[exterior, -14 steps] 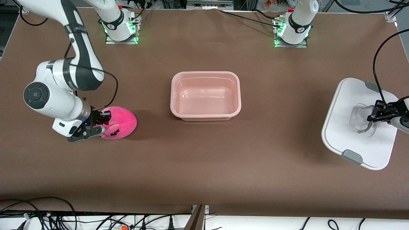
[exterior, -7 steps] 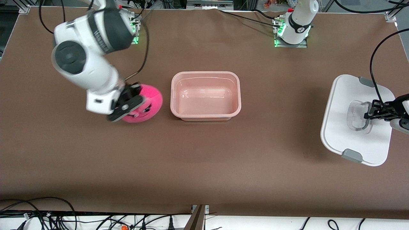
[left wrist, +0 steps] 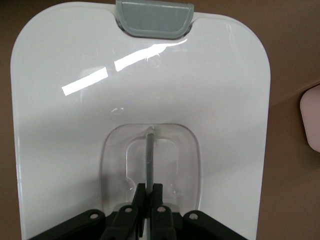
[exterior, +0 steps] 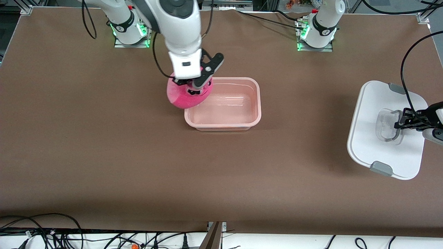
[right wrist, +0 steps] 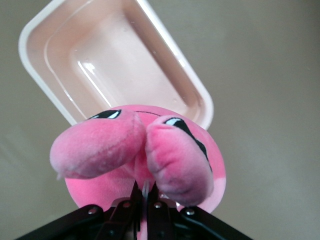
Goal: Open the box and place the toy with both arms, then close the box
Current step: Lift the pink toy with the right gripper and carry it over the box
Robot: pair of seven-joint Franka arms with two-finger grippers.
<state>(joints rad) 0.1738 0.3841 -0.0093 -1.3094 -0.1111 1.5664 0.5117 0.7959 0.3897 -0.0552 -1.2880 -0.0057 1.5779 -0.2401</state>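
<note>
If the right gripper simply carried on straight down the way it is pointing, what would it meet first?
Probably the box: the right gripper, shut on the toy, hangs over its rim at the right arm's end, so the toy might catch that rim.

A brown counter (exterior: 104,155) fills the view under even light; black cables (exterior: 41,231) tangle along its white edge nearest the front camera.

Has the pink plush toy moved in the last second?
Yes. The right gripper, shut on the plush toy, carried it from the right arm's end of the table to over the open pink tub's corner.
</note>
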